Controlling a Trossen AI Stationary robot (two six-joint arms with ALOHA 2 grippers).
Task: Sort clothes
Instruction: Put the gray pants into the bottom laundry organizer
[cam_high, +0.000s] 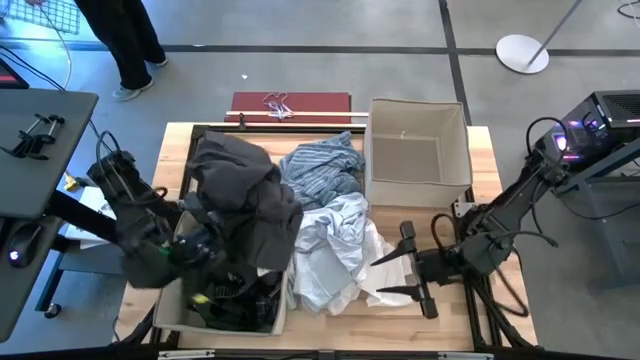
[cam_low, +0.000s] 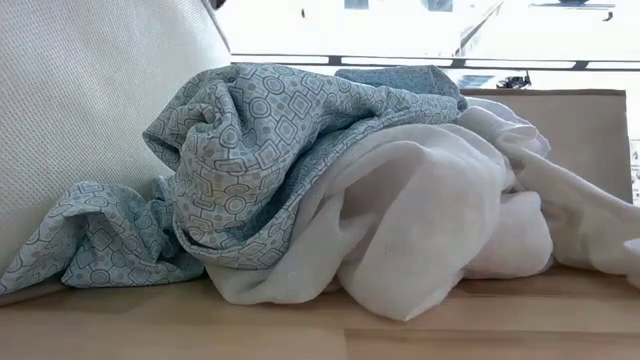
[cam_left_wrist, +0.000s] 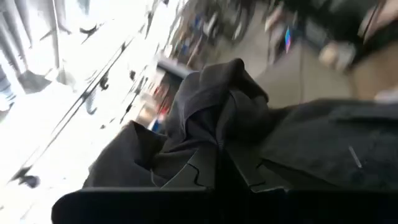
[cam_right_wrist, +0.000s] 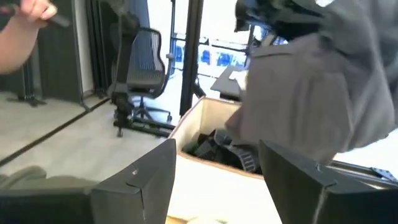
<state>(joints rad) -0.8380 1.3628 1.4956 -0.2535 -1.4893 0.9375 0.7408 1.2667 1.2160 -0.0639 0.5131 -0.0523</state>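
1. Two arms work at the table (cam_high: 480, 140). The left gripper (cam_high: 205, 250) hangs over the near left box (cam_high: 168, 305), fingers pinched tight on the charcoal grey garment (cam_high: 245, 195), which drapes over that box.
2. The right gripper (cam_high: 405, 262) hovers high at the table's right, fingers spread wide and holding nothing, just beside the white clothes (cam_high: 335, 255).
3. The patterned blue shirt (cam_high: 322, 170) lies mid-table, beside the far right box (cam_high: 417, 150).
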